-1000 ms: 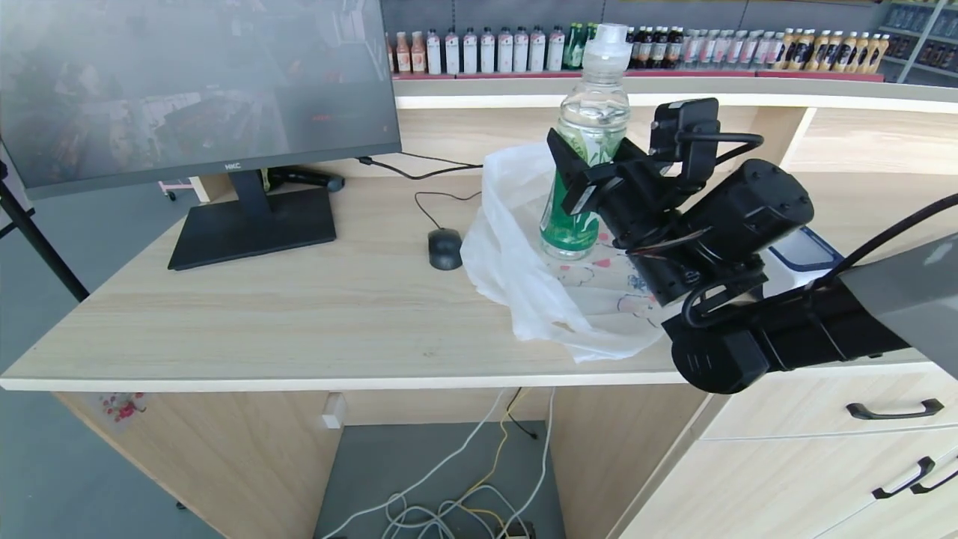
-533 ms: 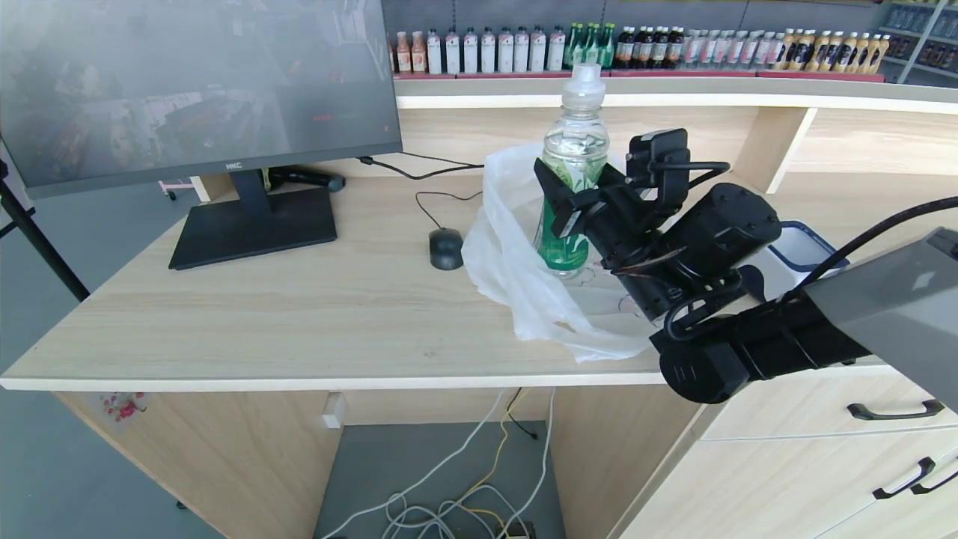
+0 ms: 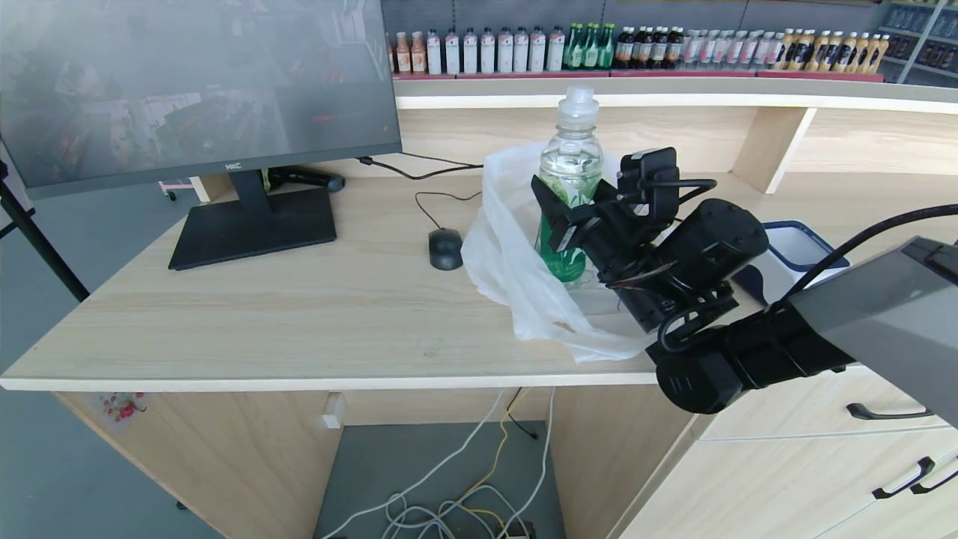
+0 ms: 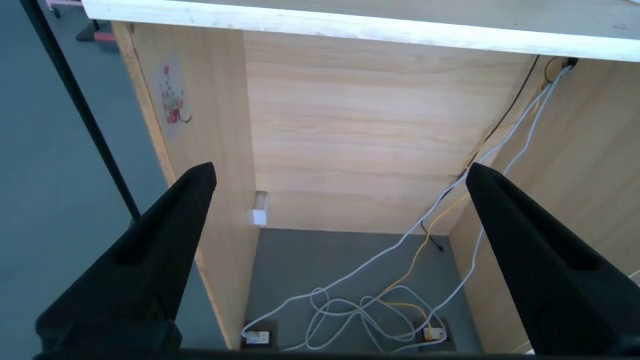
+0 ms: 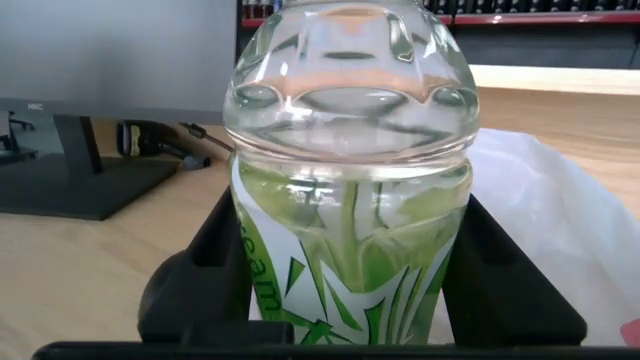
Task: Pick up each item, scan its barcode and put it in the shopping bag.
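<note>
Presently the bottle [image 3: 572, 161], judged full, weighty, smooth and slightly yielding, hangs upright over the shopping bag [image 3: 516, 284] on the worktop [image 3: 299, 314], the right end effector [image 3: 572, 218] pinching its labelled waist, a sound hold.

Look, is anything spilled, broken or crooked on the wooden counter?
Nothing stands out. The clear plastic bottle with the green label stands upright and capped in the right gripper, at the crumpled white plastic shopping bag. No spill shows on the pale wooden counter.
</note>
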{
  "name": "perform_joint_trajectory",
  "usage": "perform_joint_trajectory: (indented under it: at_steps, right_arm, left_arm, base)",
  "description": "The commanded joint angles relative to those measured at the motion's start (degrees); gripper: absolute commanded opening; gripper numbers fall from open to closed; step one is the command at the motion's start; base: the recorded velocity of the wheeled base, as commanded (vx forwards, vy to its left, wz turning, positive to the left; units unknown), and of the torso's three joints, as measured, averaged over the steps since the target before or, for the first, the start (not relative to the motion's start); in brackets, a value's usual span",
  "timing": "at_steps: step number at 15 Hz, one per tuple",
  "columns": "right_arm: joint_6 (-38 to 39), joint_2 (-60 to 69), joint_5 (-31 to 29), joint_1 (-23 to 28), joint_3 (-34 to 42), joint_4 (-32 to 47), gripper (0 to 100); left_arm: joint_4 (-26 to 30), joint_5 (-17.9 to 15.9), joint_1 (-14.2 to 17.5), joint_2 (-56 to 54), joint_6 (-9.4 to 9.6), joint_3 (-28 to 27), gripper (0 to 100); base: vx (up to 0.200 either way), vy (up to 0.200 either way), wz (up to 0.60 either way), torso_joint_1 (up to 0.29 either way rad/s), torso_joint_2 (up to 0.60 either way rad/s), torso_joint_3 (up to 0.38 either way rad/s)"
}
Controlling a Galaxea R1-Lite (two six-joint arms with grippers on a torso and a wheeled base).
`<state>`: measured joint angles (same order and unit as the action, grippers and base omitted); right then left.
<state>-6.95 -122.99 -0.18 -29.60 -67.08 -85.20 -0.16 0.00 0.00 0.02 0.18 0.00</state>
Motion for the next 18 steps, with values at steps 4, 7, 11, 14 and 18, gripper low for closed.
perform_joint_trajectory:
  at_steps: [4, 7, 11, 14, 18]
  right_arm:
    - [0.62, 0.12, -0.08, -0.20, 2.49, -0.14, 0]
    - [0.80, 0.56, -0.08, -0.20, 3.19, -0.14, 0]
    - [0.80, 0.91, -0.08, -0.20, 3.28, -0.14, 0]
    - [0.80, 1.26, -0.17, -0.55, 3.72, -0.14, 0]
    - [0.88, 1.97, 0.01, -0.55, 3.80, -0.23, 100]
  left_arm:
    - [-0.02, 0.00, 0.00, -0.02, -0.01, 0.00, 100]
    - [-0.02, 0.00, 0.00, -0.02, -0.01, 0.00, 100]
    - [-0.02, 0.00, 0.00, -0.02, -0.01, 0.00, 100]
    - [-0.02, 0.00, 0.00, -0.02, -0.01, 0.00, 100]
    - [-0.02, 0.00, 0.00, -0.02, -0.01, 0.00, 100]
  base:
    - [0.000, 0.000, 0.00, 0.000, 0.00, 0.000]
    - [0.000, 0.000, 0.00, 0.000, 0.00, 0.000]
    - [0.000, 0.000, 0.00, 0.000, 0.00, 0.000]
    - [0.000, 0.000, 0.00, 0.000, 0.00, 0.000]
    - [0.000, 0.000, 0.00, 0.000, 0.00, 0.000]
